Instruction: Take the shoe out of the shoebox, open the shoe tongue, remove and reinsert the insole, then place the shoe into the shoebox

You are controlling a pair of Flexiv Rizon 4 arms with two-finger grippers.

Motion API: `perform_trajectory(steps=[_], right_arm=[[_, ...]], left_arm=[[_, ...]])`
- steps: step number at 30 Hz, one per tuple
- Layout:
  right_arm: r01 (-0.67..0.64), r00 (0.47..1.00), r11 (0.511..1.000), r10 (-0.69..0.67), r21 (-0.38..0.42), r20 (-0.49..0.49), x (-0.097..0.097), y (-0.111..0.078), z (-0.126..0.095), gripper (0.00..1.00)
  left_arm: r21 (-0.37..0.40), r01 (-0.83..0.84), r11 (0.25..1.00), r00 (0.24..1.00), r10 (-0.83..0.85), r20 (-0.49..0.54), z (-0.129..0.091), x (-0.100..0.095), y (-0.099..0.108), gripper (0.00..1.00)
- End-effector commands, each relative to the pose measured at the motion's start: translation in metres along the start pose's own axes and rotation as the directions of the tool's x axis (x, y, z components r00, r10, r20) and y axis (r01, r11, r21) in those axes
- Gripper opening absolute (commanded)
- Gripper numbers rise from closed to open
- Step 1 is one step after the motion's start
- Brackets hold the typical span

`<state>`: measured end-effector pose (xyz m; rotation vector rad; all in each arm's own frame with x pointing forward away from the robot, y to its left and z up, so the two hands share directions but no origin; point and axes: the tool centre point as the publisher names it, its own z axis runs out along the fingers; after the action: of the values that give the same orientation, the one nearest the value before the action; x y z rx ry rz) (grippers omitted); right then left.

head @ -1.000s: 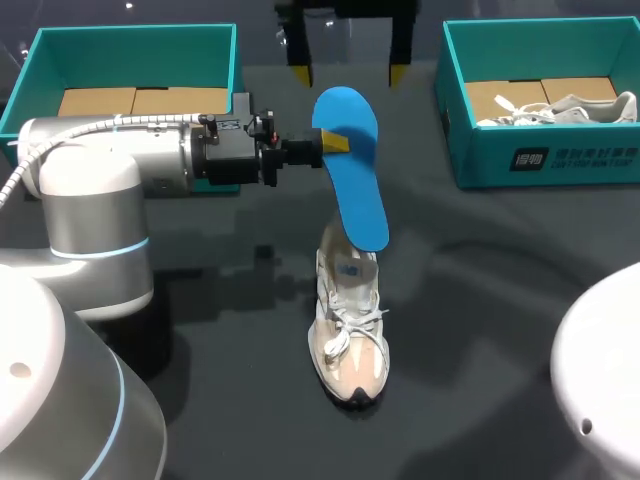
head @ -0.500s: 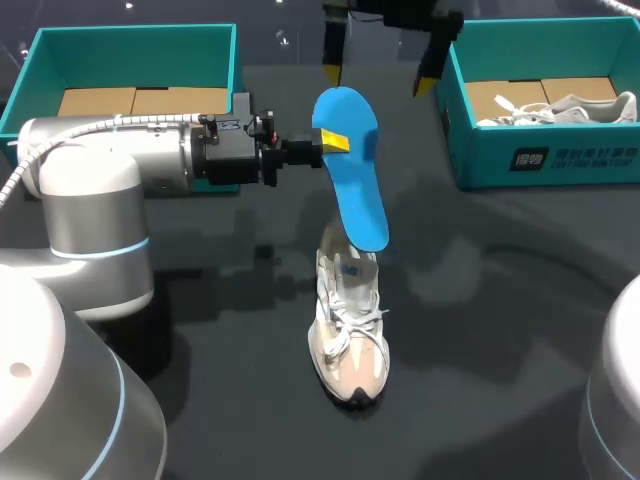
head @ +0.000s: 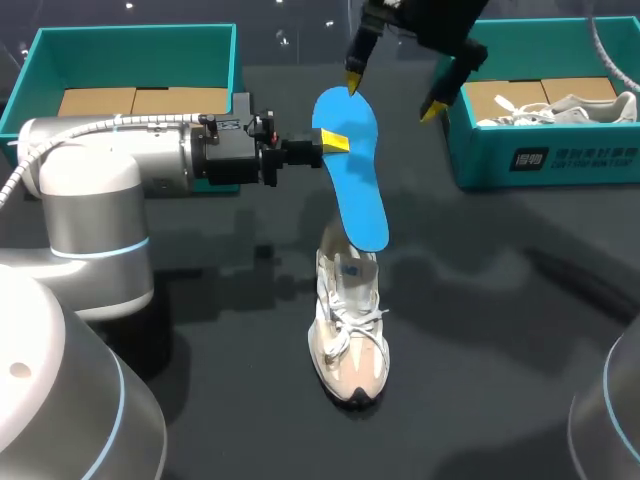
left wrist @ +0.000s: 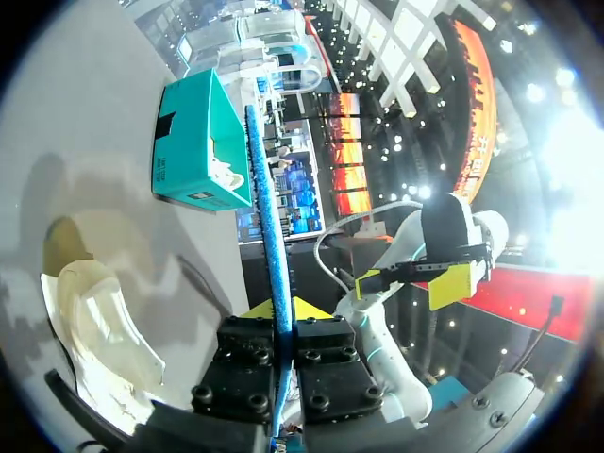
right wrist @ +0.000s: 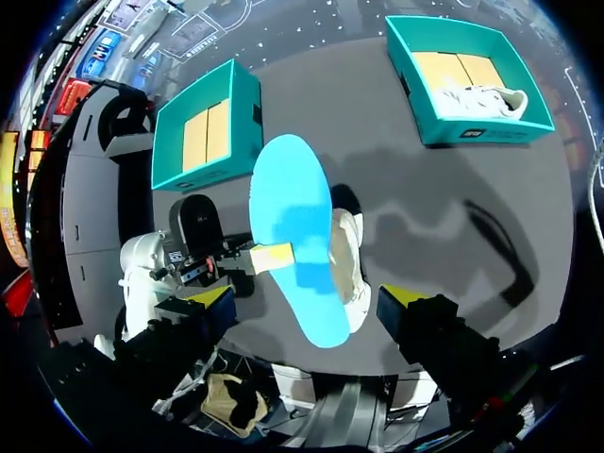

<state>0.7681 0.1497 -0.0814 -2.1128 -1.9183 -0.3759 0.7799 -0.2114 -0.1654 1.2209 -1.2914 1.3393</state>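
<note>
1. Head view: the left gripper [head: 335,142] is clenched on the edge of the long blue foam insole [head: 352,165]. It holds the insole tilted above the dark table [head: 500,300]. The insole's lower end is over the collar of the white and beige lace-up sneaker [head: 350,325], which stands upright mid-table. The right gripper [head: 392,94] hangs spread wide above the insole's upper end, touching nothing. An empty teal cardboard shoebox [head: 130,45] sits far left.

2. Left wrist view: the insole [left wrist: 269,217] runs edge-on out from between the left gripper's [left wrist: 283,311] fingers. The sneaker [left wrist: 94,321] lies beside and below it.

3. Right wrist view: the insole [right wrist: 297,236] lies broadside under the released right gripper [right wrist: 307,297], partly covering the sneaker [right wrist: 351,260].

4. Judgement: reinsertion looks to be the step in hand. It probably goes best with the insole kept in line with the sneaker's length. The right gripper could hold the collar steady while the lower end slides in forward, so it does not buckle.
</note>
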Motion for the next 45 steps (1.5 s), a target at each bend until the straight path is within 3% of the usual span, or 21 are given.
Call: perform_trajectory(steps=[1, 13, 21, 33, 45], right_arm=[[0.005, 0.919, 1.000, 0.002, 0.015, -0.395, -0.010, 0.004, 0.010, 1.00], [-0.005, 0.833, 1.000, 0.013, 0.016, -0.553, -0.021, 0.003, 0.026, 1.00], [0.005, 0.734, 1.000, 0.011, 0.022, -0.679, -0.030, 0.005, 0.034, 1.00], [0.001, 0.628, 1.000, -0.004, -0.004, -0.778, -0.037, 0.009, 0.042, 1.00], [-0.015, 0.602, 1.000, 0.006, -0.004, -0.798, -0.042, 0.011, 0.040, 1.00]], left_arm=[[0.001, 0.000, 1.000, 1.000, 0.000, 0.000, 0.001, -0.001, 0.000, 0.00], [0.001, 0.000, 1.000, 1.000, 0.000, 0.000, 0.001, -0.001, 0.000, 0.00], [0.001, 0.000, 1.000, 1.000, 0.000, 0.000, 0.001, -0.001, 0.000, 0.00], [0.001, 0.000, 1.000, 1.000, 0.000, 0.000, 0.001, -0.001, 0.000, 0.00], [0.001, 0.000, 1.000, 1.000, 0.000, 0.000, 0.001, -0.001, 0.000, 0.00]])
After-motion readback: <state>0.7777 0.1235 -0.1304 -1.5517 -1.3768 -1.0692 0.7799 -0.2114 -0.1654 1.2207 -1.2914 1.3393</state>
